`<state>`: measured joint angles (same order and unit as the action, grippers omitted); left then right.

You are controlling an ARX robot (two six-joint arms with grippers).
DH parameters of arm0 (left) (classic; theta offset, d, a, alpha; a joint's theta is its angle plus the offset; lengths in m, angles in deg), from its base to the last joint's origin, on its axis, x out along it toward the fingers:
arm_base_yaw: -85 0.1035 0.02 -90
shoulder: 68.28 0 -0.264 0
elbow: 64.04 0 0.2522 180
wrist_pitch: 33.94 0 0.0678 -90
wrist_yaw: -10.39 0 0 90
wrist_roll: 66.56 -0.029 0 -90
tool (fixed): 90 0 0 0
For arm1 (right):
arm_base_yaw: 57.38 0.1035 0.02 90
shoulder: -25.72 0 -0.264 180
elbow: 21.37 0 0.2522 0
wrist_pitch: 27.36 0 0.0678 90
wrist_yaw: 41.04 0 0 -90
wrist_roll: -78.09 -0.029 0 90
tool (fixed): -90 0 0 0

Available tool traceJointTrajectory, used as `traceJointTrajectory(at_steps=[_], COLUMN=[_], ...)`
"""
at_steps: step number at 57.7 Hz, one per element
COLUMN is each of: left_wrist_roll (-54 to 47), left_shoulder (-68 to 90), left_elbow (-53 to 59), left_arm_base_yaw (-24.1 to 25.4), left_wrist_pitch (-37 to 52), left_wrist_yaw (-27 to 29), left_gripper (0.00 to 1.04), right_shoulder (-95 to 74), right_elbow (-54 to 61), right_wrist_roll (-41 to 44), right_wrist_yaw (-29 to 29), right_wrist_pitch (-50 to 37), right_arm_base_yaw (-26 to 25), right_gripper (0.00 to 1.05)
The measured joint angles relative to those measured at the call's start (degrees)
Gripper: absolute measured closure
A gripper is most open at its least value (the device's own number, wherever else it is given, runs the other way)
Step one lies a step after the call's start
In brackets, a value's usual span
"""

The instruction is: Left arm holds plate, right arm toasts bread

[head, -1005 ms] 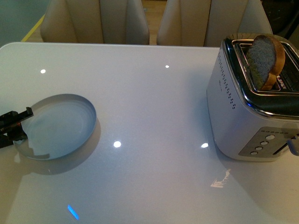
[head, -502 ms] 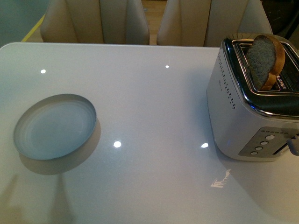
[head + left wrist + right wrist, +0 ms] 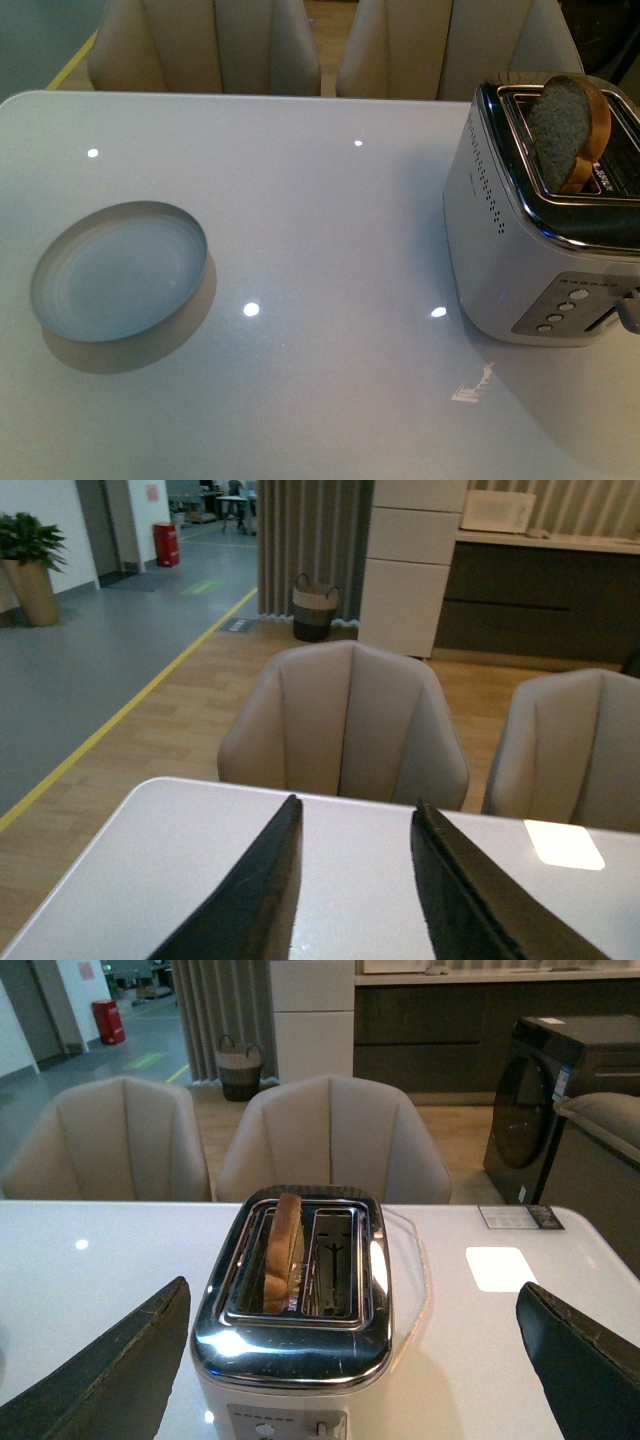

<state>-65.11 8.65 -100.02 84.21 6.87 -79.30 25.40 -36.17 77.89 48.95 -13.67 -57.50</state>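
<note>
Looking out from the front view, I see neither of my arms. The plate (image 3: 118, 272) lies flat on the white desk (image 3: 320, 220), with nothing on it and nothing touching it. Well apart from it stands the silver toaster (image 3: 520, 250), and the bread (image 3: 567, 128) sits upright in one of its slots, tilted a little, its upper half above the rim. Two beige chairs (image 3: 200, 45) stand at the far edge of the desk.

From my left wrist view, my left gripper (image 3: 352, 890) is partly open: its two dark fingers (image 3: 250, 900) stand apart with bare desk between them, and it holds nothing. Ahead of it are the far edge of the desk and a beige chair (image 3: 345, 730). The plate does not show here, so I cannot place it relative to this gripper.

From my right wrist view, my right gripper (image 3: 345, 1380) is spread wide, its fingers (image 3: 110, 1375) at the two sides of the picture, empty. The toaster (image 3: 300, 1290) stands directly ahead, between the fingers but not touched by them. The bread (image 3: 284, 1260) stands on edge in one slot; the other slot is empty.
</note>
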Motion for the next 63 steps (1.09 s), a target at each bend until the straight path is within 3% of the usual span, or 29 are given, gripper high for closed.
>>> traceJointTrajectory(at_steps=[7, 32, 39, 63], left_wrist_roll=[-0.2, -0.6, -0.6, -0.7], left_shoulder=[-4.1, -21.5, -22.9, -43.4], left_elbow=[4.9, 16.0, 19.1, 21.4], left_arm_base_yaw=[0.6, 0.6, 0.6, 0.6], left_wrist_pitch=[0.1, -6.0, -4.3, -21.8], left_wrist_yaw=[-0.2, -0.3, -0.3, -0.3], left_gripper=[1.02, 1.02, 1.02, 1.02], right_shoulder=[0.0, 0.0, 0.0, 0.0], right_elbow=[0.0, 0.0, 0.0, 0.0], right_wrist_roll=[0.0, 0.0, 0.0, 0.0], right_wrist_yaw=[0.0, 0.0, 0.0, 0.0], right_wrist_pitch=[0.0, 0.0, 0.0, 0.0], right_arm_base_yaw=[0.0, 0.0, 0.0, 0.0], right_gripper=[0.09, 0.09, 0.09, 0.09])
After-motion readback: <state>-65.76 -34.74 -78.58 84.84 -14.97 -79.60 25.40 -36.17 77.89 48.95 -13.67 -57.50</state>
